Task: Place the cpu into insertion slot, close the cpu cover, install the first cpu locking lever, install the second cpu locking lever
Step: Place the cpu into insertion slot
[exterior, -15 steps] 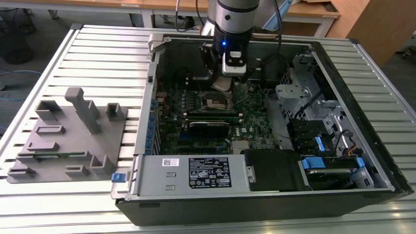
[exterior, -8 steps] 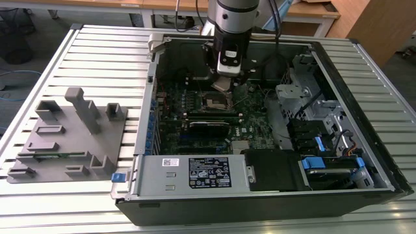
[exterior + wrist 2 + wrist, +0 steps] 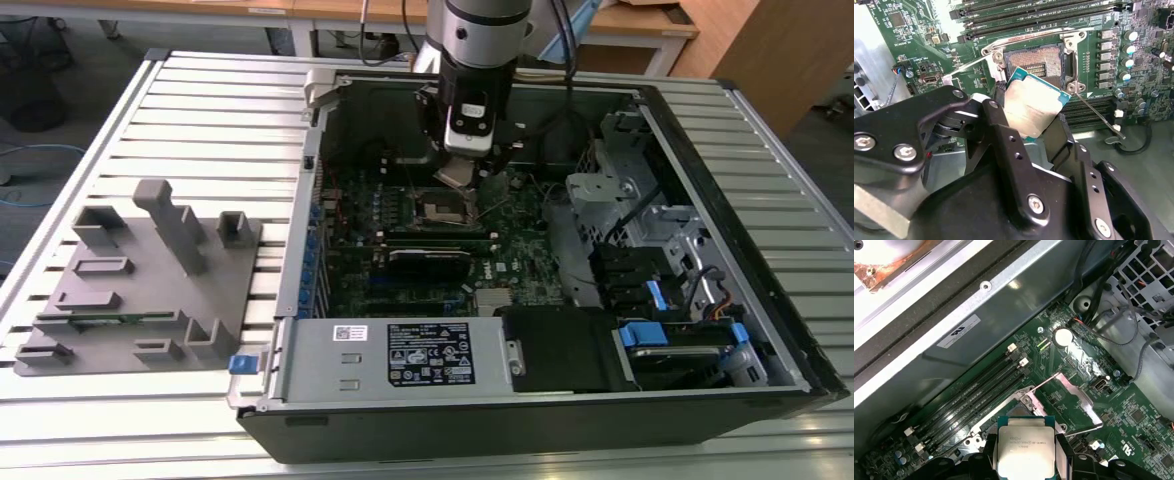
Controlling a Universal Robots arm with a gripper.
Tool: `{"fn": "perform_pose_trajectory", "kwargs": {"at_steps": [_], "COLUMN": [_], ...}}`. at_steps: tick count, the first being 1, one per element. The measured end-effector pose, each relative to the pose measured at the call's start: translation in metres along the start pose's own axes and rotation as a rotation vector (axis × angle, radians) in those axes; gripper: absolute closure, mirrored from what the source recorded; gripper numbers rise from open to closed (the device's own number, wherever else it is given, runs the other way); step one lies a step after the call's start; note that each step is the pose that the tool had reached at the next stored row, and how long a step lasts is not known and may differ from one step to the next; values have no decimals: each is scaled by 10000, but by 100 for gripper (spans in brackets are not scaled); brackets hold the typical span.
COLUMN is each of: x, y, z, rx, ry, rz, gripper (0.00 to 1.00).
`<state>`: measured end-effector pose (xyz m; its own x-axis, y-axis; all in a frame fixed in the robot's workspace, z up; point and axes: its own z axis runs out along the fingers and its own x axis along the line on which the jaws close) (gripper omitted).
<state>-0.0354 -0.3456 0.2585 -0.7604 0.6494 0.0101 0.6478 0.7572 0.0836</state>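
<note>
The gripper (image 3: 1030, 122) has its fingers pressed against two opposite edges of the cpu (image 3: 1029, 102), which hangs tilted just above the insertion slot (image 3: 1036, 64) and is not yet seated in it. The likeliest fault is that one corner goes down first: with the chip at this slant, it could scrape or bend the fine contacts in the dark centre of the slot, or settle askew on the metal rim. A second risk is the hold itself, since only the thin edges are held and the chip could slip or twist if it catches the rim. In the first wrist view the cpu cover (image 3: 1079, 396) stands open just beside the slot. The thin wire lever (image 3: 1096, 114) also lies close by, so a sideways drift could knock either one. Whether the chip is turned the right way for the slot cannot be told from here.
</note>
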Motion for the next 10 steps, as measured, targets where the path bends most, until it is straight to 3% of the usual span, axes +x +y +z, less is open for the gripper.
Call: {"fn": "perform_pose_trajectory", "kwargs": {"at_steps": [3, 10], "x": [0, 0], "y": [0, 0], "z": [0, 3], "rx": [-2, -13], "ry": [-11, -107], "rz": [123, 1276], "gripper": [46, 46]}}
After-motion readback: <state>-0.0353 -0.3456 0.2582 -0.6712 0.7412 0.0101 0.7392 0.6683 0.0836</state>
